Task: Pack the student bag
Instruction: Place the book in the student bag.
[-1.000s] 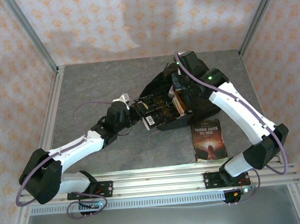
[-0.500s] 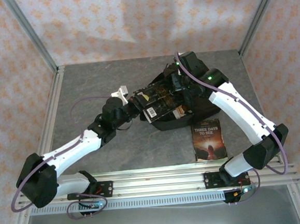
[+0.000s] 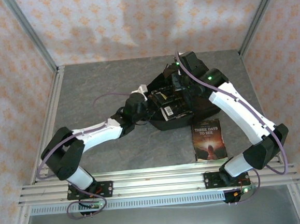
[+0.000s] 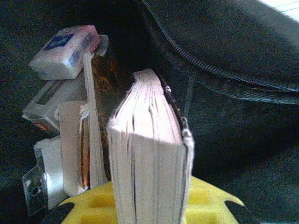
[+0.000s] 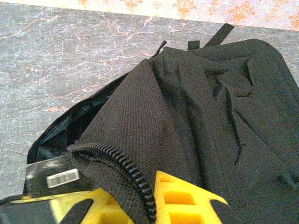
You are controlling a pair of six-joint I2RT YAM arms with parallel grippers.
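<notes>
- Student bag (image 3: 166,122): large black fabric backpack, lying on its side at the middle of the bench (image 3: 95,80), towards the far half, with its mouth turned to the left arm. From the right wrist its zip edge is seen lifted into a ridge, and the body (image 5: 210,116) slopes away behind.
- Right pincer (image 5: 140,200): pressed together on the zipped rim of the bag and holding the flap up, so the mouth gapes.
- Left pincer (image 4: 149,205): pinching a thick paperback (image 4: 149,154) by its lower end, page edges up, already inside the opening under the zip line (image 4: 224,70).
- Contents already stowed: a brown-covered book (image 4: 96,116) standing just beside the paperback, and a white packet (image 4: 65,51) above it.
- Outside: a dark book titled "Three Days to See" (image 3: 209,139), flat on the bench near the bag's front edge, not yet packed.
- Step in hand, judged: seating the paperback. Best done by sliding it in parallel to the brown-covered book, keeping it clear of the zip teeth, and releasing only once it rests deep; the flap should stay raised until then.
- Change from earlier frames: the paperback was outside the mouth with its barcode showing and is now well within; the left arm has reached forward and its elbow has opened out. The right arm and the book on the bench are unmoved.
</notes>
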